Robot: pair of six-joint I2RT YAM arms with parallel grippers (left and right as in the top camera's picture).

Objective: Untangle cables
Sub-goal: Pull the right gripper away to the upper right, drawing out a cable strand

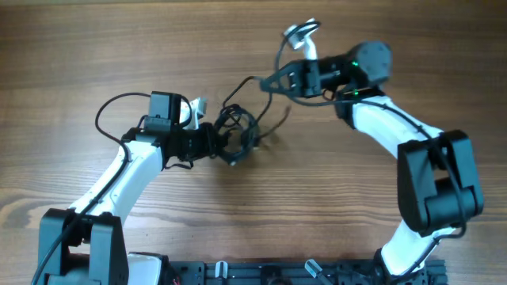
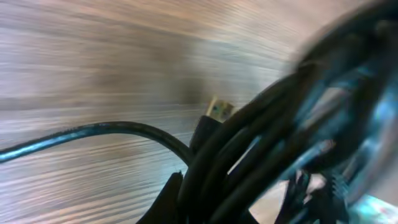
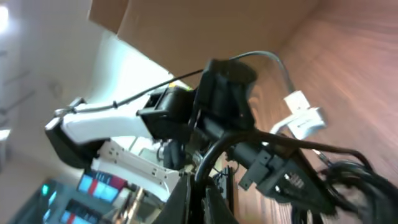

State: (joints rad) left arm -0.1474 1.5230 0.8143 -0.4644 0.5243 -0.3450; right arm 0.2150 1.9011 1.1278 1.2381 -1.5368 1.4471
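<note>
Reaching inward, left gripper [image 1: 225, 148] seemingly clamps cables [image 1: 242, 125]; right gripper [image 1: 266, 81] pinches them too.

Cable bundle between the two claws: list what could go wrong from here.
1. The right claw looks shut on a black strand that runs down into the cable bundle. Pulling away could cinch the knot tighter instead of freeing it.
2. The left claw sits deep in that bundle, and the left wrist view shows several cords crossing together. It may catch more than one, so the whole bundle could drag along the table.
</note>
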